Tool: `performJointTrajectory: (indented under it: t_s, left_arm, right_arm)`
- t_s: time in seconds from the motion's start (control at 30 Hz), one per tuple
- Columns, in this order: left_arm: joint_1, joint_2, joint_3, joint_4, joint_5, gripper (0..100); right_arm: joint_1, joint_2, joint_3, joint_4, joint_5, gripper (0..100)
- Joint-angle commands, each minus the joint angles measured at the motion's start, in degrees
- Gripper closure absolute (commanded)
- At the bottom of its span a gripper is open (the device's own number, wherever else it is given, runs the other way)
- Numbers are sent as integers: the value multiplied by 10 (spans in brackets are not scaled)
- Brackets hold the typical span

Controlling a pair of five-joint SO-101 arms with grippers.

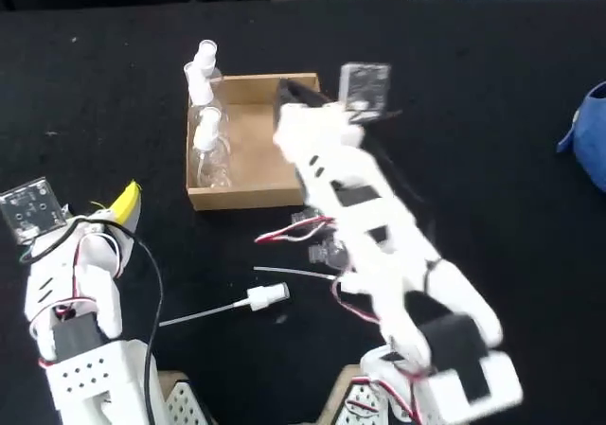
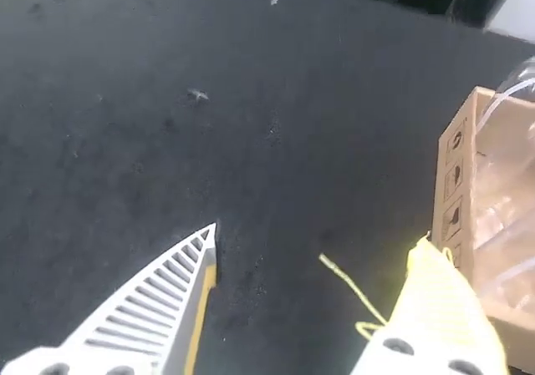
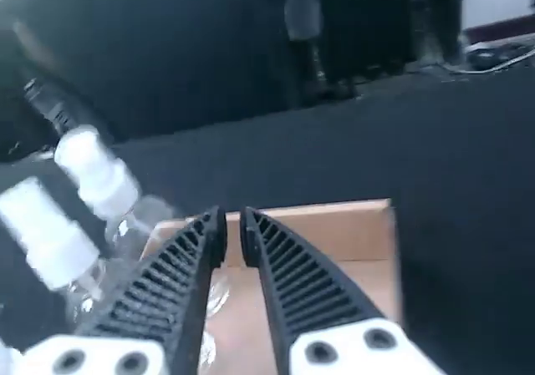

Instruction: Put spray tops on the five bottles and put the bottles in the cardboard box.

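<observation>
A shallow brown cardboard box [image 1: 244, 198] sits mid-table. Clear plastic bottles [image 1: 210, 155] are lined along its left wall with 3 white spray tops showing, probably crowded there to leave room for more. The right gripper [image 3: 232, 218] hangs over the box's far right part, its pincer almost clenched on nothing. A loose white spray top with a thin tube [image 1: 267, 295] lies nearer on the black table [image 1: 473, 113], apparently unfitted. The left gripper [image 2: 316, 240] hovers at the near left, partly open and empty.
</observation>
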Motion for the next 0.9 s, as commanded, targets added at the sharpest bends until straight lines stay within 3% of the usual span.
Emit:
performJointTrajectory:
  t_s: [0.0, 0.37, 0.6, 0.8, 0.87]
  left_arm:
    - [-6, -8, 27, -63, -1, 762]
    - [-6, -8, 53, -82, -1, 762]
    - [0, -8, 65, -85, 1, 762]
    - [0, -8, 66, -85, 2, 762]
    - [0, -8, 66, -84, 0, 762]
  right_arm:
    - [34, -112, -21, 124, 39, 986]
    - [147, -351, -55, 573, 398, 985]
    - [148, -377, -56, 789, 589, 979]
    - [142, -378, -58, 934, 713, 770]
    - [142, -378, -56, 953, 761, 756]
